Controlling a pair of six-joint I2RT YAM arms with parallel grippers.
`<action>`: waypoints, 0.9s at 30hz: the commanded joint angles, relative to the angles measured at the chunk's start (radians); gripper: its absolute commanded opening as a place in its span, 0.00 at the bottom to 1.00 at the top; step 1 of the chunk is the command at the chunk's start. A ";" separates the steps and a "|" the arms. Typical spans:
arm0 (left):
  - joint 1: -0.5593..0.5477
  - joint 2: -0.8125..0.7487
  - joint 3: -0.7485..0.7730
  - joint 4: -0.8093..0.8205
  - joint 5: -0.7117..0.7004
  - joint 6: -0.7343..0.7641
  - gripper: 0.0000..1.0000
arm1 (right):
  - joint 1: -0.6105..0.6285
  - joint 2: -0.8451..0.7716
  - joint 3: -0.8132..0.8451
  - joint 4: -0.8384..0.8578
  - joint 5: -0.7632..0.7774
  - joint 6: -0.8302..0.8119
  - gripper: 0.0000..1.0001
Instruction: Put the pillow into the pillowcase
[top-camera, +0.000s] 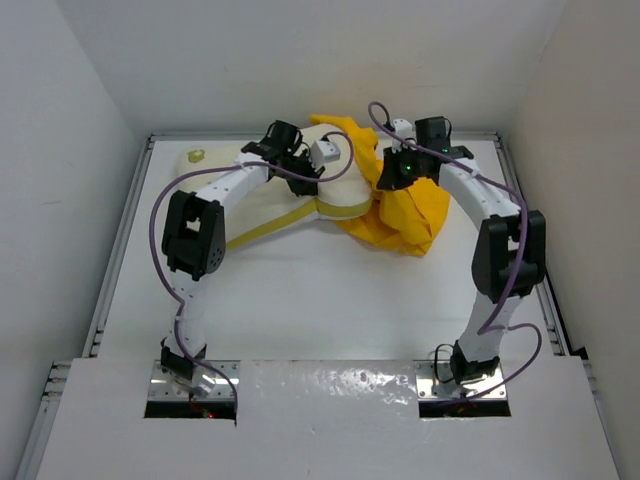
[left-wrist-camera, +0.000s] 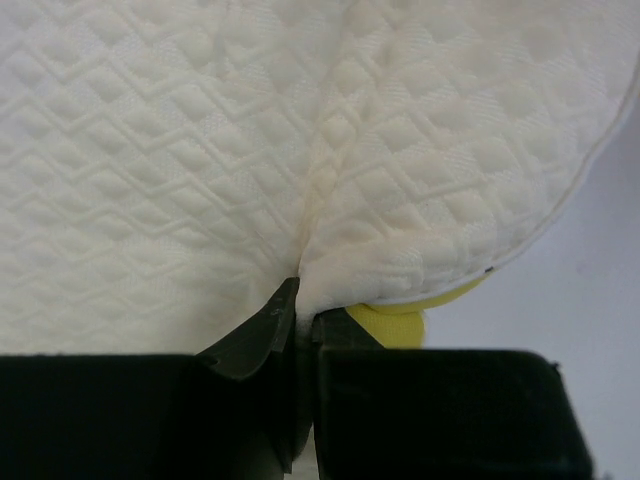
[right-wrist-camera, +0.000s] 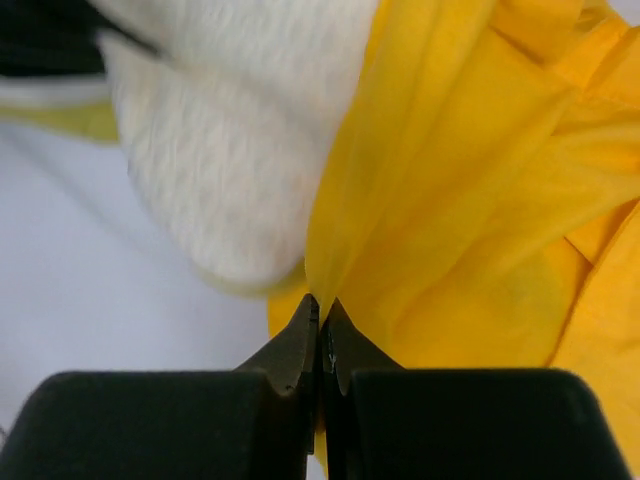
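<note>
The cream-white quilted pillow lies at the back of the table, its yellow-green edge band facing the near side. My left gripper is shut on a pinched fold of the pillow, with the fabric bunched between its fingertips. The bright yellow pillowcase is crumpled just right of the pillow. My right gripper is shut on a thin fold of the pillowcase, right beside a rounded corner of the pillow.
Raised metal rails border the white table on the left, back and right. White walls stand close behind them. Purple cables loop along both arms.
</note>
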 joint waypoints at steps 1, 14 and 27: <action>0.050 -0.066 0.080 0.106 -0.114 -0.048 0.00 | -0.019 -0.084 -0.003 -0.243 -0.140 -0.192 0.00; -0.021 -0.055 0.068 0.096 -0.033 0.016 0.00 | 0.070 -0.103 0.035 -0.123 -0.238 -0.006 0.00; -0.067 -0.071 0.063 -0.338 0.090 0.512 0.56 | -0.065 -0.107 -0.013 -0.102 -0.063 0.170 0.90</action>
